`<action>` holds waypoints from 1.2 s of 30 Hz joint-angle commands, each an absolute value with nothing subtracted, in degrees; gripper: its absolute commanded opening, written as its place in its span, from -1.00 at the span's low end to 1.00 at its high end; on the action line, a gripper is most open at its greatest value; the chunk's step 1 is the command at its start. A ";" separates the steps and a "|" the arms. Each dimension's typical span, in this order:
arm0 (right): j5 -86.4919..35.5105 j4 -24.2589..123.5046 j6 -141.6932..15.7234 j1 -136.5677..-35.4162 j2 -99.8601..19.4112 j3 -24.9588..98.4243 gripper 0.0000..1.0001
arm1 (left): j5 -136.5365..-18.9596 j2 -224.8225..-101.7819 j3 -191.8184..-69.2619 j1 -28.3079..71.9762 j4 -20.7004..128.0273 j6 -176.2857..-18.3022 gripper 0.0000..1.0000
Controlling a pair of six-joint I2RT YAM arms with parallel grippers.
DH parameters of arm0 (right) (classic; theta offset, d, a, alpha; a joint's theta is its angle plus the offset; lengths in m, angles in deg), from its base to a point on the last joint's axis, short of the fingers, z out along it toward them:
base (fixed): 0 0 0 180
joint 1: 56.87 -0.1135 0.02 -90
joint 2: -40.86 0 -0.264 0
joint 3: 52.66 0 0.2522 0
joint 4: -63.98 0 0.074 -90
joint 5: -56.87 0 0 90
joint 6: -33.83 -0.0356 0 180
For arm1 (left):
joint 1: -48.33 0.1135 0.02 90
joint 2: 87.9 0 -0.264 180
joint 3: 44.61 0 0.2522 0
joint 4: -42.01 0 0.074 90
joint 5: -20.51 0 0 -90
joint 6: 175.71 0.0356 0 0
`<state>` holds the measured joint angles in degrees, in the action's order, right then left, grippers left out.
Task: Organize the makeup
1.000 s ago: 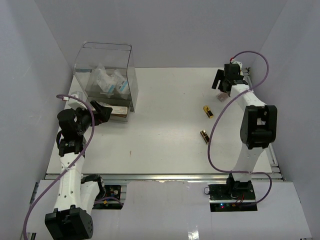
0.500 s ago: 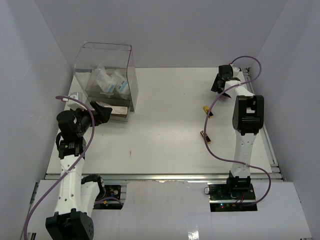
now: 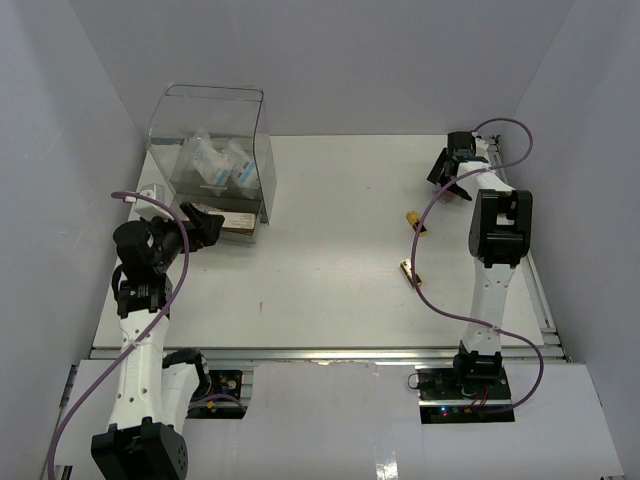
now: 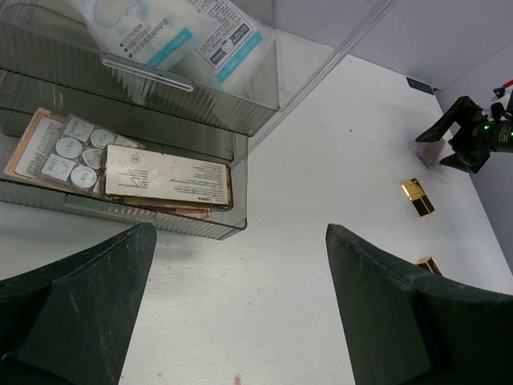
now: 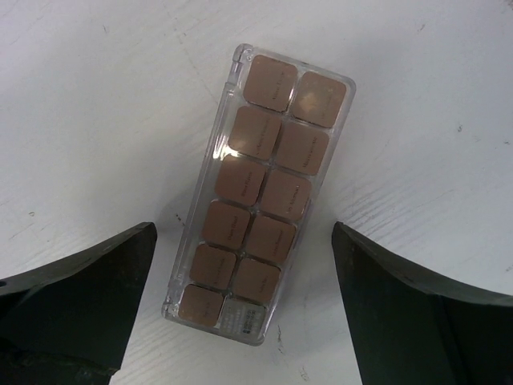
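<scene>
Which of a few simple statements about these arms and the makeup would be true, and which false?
1. The right gripper is open over a tan palette. True.
2. Two gold tubes lie on the table. True.
3. The left gripper grips a gold tube. False: it is open and empty.
4. The white-and-blue packets lie loose on the table. False: they sit inside the clear box.

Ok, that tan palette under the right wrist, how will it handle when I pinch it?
The palette looks like a rigid clear case, so it is probably stiff and light. Its glossy plastic may slip in a pinch. It lies flat on the table, so it likely slides rather than tips if nudged.
</scene>
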<state>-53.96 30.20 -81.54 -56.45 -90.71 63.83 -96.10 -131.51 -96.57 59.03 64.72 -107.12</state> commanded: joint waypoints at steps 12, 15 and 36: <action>-45.39 38.17 -78.57 -54.49 -84.66 53.70 -0.22 | -101.90 -131.40 -95.51 59.06 61.09 -106.72 0.96; -45.10 39.52 -76.39 -54.49 -82.15 51.16 -0.34 | -103.91 -131.54 -95.15 59.06 59.98 -106.94 0.96; 12.63 45.31 -31.86 -57.33 -27.45 8.58 -0.83 | -117.73 -134.78 -93.70 44.55 48.03 -122.30 0.96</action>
